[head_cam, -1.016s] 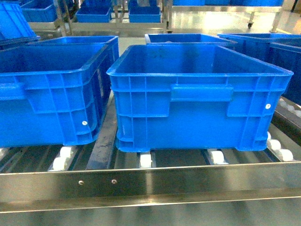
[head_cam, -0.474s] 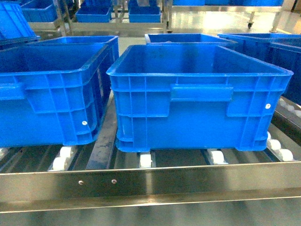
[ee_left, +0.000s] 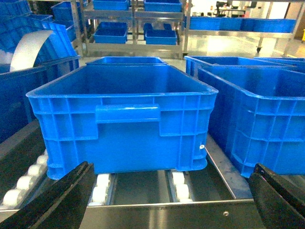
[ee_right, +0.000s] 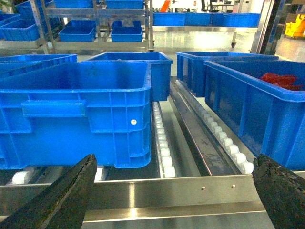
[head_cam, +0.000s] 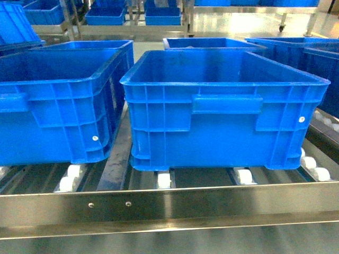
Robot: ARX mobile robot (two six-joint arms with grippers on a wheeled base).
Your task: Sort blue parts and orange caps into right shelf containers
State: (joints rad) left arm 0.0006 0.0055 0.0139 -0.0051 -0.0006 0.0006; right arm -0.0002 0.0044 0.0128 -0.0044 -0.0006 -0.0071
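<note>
Right shelf (head_cam: 169,209): steel rack, shiny front rail across the bottom of the head view, white rollers (head_cam: 164,181) behind it carrying the bins. Containers: one large blue bin (head_cam: 225,114) sits square at centre of the head view, handle bar facing the camera, interior bare as far as visible; a second bin (head_cam: 53,106) stands just beside it on the left, more bins behind and to the right. Right wrist view: a bin at far right (ee_right: 257,102) holds something red-orange (ee_right: 282,80), too indistinct to identify. No blue parts or orange caps can be made out in any view. Left gripper (ee_left: 174,202): two dark fingers at the lower corners of its wrist view, spread wide, nothing between them, facing a bin (ee_left: 121,126) on the rollers. Right gripper (ee_right: 176,191): fingers likewise spread wide apart and holding nothing, in front of the rail.
</note>
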